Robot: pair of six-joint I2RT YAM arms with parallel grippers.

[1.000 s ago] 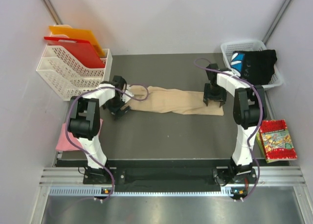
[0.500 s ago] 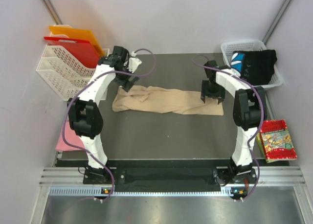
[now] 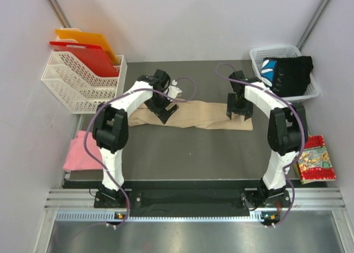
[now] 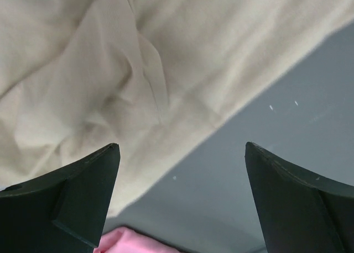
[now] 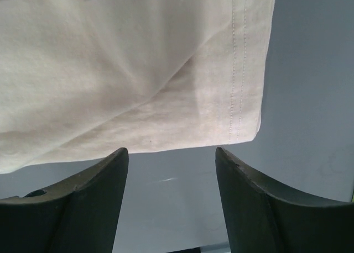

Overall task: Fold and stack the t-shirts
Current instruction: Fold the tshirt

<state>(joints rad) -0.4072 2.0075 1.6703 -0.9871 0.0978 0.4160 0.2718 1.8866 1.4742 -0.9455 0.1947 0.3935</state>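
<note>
The beige t-shirt (image 3: 204, 115) lies as a long folded strip across the dark table (image 3: 182, 153). My left gripper (image 3: 165, 106) hovers over its left-middle part, open with nothing between the jaws. In the left wrist view, the gripper (image 4: 181, 147) spans the beige cloth (image 4: 83, 59) edge and bare table, with the pink t-shirt (image 4: 130, 242) below. My right gripper (image 3: 240, 108) is open above the strip's right end, where the stitched hem (image 5: 238, 70) shows beyond the gripper (image 5: 170, 151). The pink t-shirt (image 3: 82, 152) lies at the table's left edge. The black printed t-shirt (image 3: 290, 73) fills the basket.
A white basket (image 3: 255, 55) stands at the back right. At the back left a white rack (image 3: 77, 84) holds a red board (image 3: 83, 57) and an orange board (image 3: 88, 38). A colourful packet (image 3: 312, 159) lies off the table's right edge.
My left arm swung up from the shirt's near-left end, then came over the shirt's left-middle. The shirt's left end lies where it was. The right gripper barely moved.
</note>
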